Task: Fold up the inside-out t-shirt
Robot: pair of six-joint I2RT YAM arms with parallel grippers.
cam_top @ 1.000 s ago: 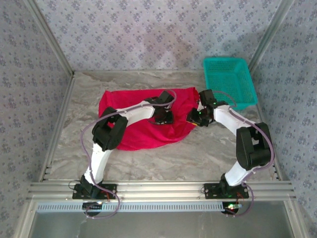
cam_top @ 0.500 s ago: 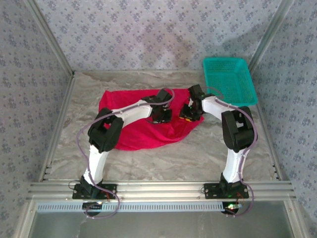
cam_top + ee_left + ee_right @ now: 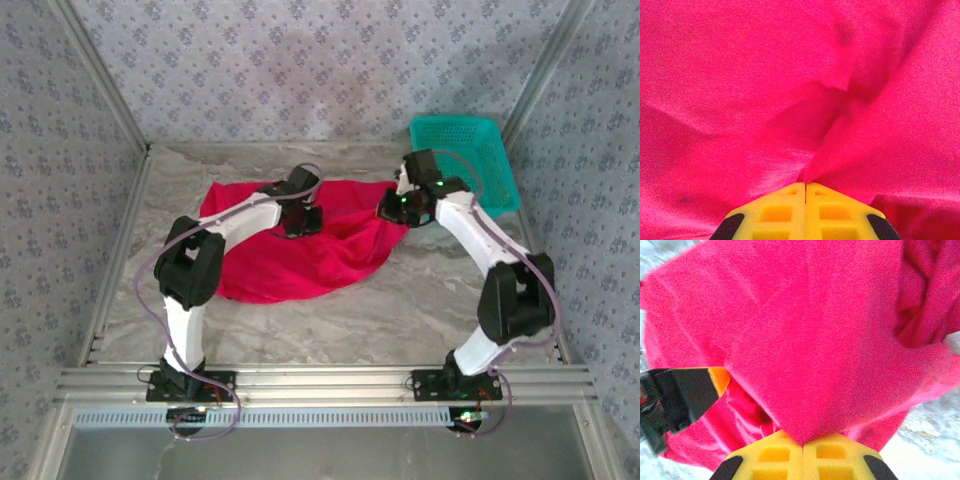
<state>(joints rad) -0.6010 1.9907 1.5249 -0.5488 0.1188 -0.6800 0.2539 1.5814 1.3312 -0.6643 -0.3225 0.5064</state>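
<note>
Left wrist — hand (image 3: pixel 805 185) grips t-shirt (image 3: pixel 765 85), edges cropped.

My two arms (image 3: pixel 183 325) are white links with black joints, lilac cables (image 3: pixel 150 285) looping beside them. My left gripper (image 3: pixel 805 186) and right gripper (image 3: pixel 803 444) have yellow, grid-moulded fingers (image 3: pixel 775 214).

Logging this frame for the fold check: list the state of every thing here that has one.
t-shirt: rumpled on the table, not folded, pinched at two spots.
left gripper: shut on the t-shirt.
right gripper: shut on the t-shirt.
basket: upright, nothing seen inside.
</note>
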